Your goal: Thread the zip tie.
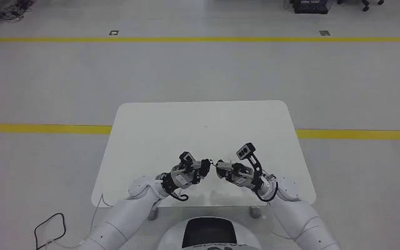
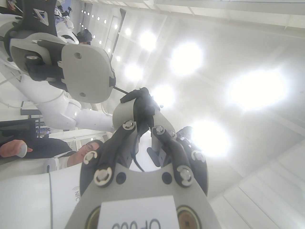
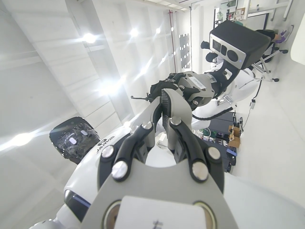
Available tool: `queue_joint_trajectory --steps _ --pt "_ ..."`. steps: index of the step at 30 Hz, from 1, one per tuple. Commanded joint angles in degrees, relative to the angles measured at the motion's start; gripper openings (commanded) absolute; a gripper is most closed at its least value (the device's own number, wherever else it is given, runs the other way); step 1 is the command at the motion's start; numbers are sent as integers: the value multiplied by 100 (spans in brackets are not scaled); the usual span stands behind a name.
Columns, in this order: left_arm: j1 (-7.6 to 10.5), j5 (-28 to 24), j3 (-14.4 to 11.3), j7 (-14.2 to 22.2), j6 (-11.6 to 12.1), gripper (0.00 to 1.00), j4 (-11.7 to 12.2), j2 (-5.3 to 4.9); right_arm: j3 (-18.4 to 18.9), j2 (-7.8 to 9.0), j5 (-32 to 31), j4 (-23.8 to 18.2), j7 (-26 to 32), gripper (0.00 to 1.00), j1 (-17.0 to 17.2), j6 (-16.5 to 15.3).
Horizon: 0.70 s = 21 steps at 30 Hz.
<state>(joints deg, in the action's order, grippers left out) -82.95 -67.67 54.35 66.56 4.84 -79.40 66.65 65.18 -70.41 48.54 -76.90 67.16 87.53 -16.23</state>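
A thin black zip tie [image 1: 214, 164] spans the small gap between my two grippers, held up over the near part of the white table [image 1: 200, 125]. My left gripper [image 1: 201, 167] is shut on one end of it, a dark bunched bit at the fingertips [image 2: 140, 101]. A slim strap [image 2: 121, 91] runs from there to my right gripper [image 2: 112, 84]. In the right wrist view, my right gripper [image 3: 162, 101] is shut, and the tie's end [image 3: 138, 98] pokes out beside its ribbed pads. The left gripper [image 3: 164, 89] sits just behind it. The two grippers face each other, almost touching.
The table's far half and both sides are bare white surface. Its front edge [image 1: 187, 205] lies just under the arms. A black cable [image 1: 50, 228] loops on the floor at the front left. Yellow floor lines [image 1: 56, 129] run behind.
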Motion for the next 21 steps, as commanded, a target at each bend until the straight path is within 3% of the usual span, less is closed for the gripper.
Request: queue_joint_trajectory --steps 1,21 --pt "0 0 0 0 0 0 0 0 -14 -2 12 6 -18 0 -12 18" --pt "0 0 0 0 0 0 0 0 -96 -21 99 255 -49 0 -67 -87"
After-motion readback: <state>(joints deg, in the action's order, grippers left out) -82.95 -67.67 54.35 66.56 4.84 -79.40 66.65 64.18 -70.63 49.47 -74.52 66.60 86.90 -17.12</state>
